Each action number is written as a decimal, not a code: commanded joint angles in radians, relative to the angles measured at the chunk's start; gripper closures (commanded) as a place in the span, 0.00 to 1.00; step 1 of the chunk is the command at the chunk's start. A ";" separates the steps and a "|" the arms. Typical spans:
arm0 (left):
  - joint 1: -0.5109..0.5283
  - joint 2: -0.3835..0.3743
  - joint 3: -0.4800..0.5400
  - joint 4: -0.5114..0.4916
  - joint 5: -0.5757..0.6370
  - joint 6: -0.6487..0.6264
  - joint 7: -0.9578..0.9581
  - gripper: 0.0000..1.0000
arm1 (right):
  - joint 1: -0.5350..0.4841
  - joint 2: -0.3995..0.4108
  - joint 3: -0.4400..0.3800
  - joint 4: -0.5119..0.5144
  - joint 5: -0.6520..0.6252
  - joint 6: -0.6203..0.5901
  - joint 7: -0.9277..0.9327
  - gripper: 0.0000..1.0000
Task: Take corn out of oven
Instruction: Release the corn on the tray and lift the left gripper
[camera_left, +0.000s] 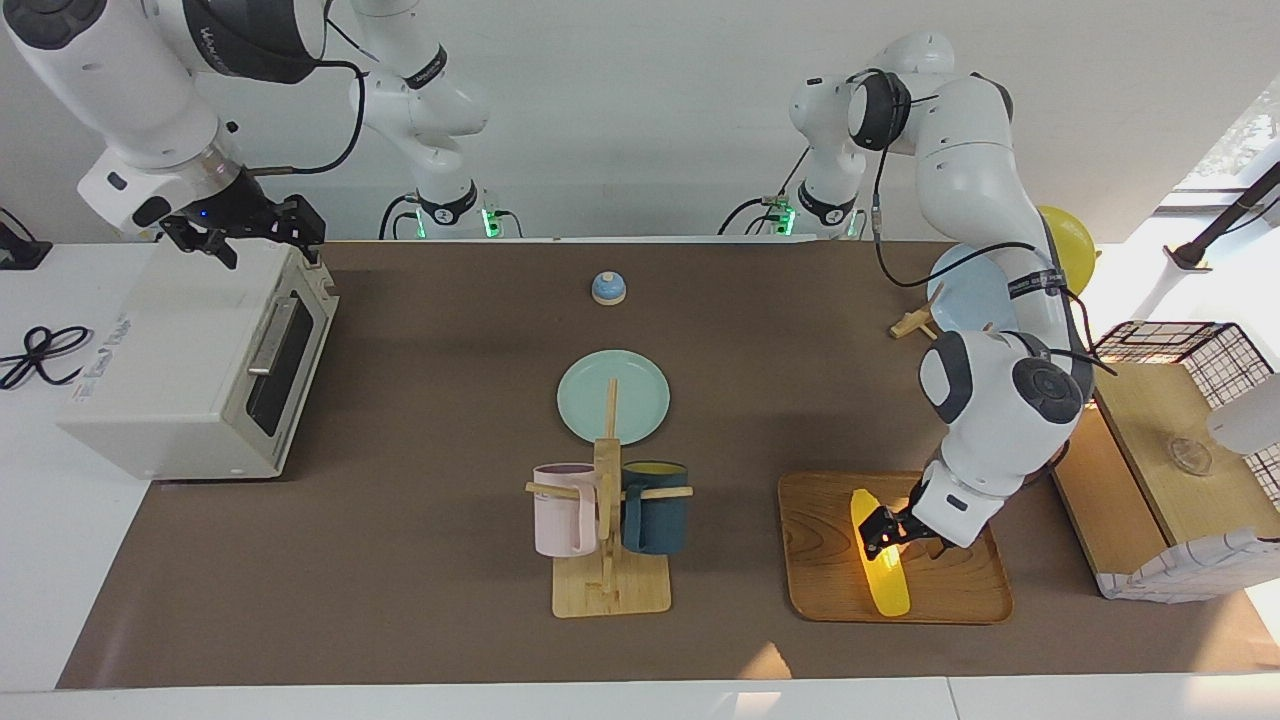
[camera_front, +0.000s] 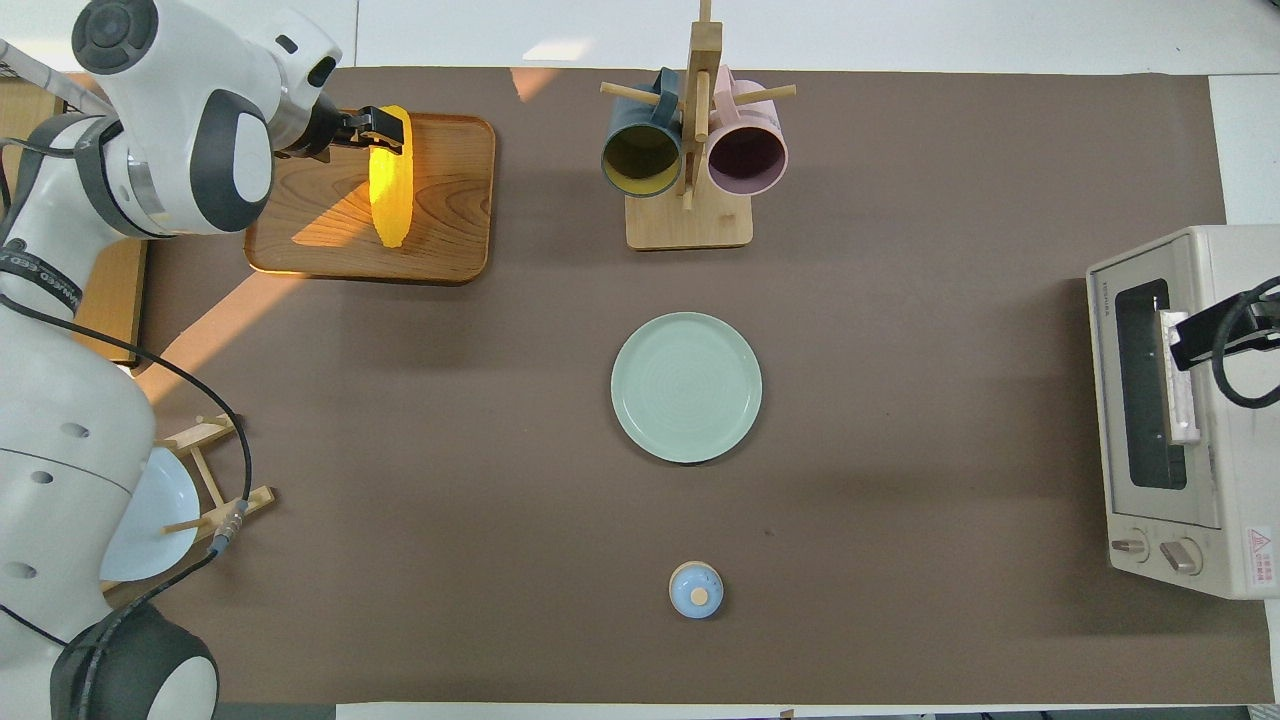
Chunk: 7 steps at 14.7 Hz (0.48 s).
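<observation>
The corn (camera_left: 882, 560) is a bright yellow cob lying flat on a wooden tray (camera_left: 820, 560) toward the left arm's end of the table; it also shows in the overhead view (camera_front: 389, 195). My left gripper (camera_left: 885, 532) hangs low over the cob's middle (camera_front: 378, 128); I cannot tell whether it touches the cob. The white oven (camera_left: 190, 360) stands at the right arm's end with its dark glass door shut (camera_front: 1150, 390). My right gripper (camera_left: 300, 228) is over the oven's top edge above the door (camera_front: 1195, 340).
A mug rack (camera_left: 610, 540) with a pink and a dark blue mug stands beside the tray. A pale green plate (camera_left: 613, 396) lies mid-table, and a small blue knobbed lid (camera_left: 608, 288) nearer the robots. A dish rack with a blue plate (camera_left: 965, 295) and a wooden crate (camera_left: 1160, 470) are at the left arm's end.
</observation>
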 joint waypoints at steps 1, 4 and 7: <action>0.005 -0.101 0.009 -0.060 -0.023 -0.067 0.006 0.00 | -0.005 -0.029 0.008 -0.035 0.037 0.017 0.012 0.00; -0.001 -0.271 0.042 -0.193 -0.017 -0.119 -0.002 0.00 | -0.009 -0.023 0.008 -0.032 0.057 0.055 0.005 0.00; -0.001 -0.382 0.048 -0.205 0.026 -0.274 -0.008 0.00 | -0.010 -0.023 0.007 -0.029 0.057 0.069 0.005 0.00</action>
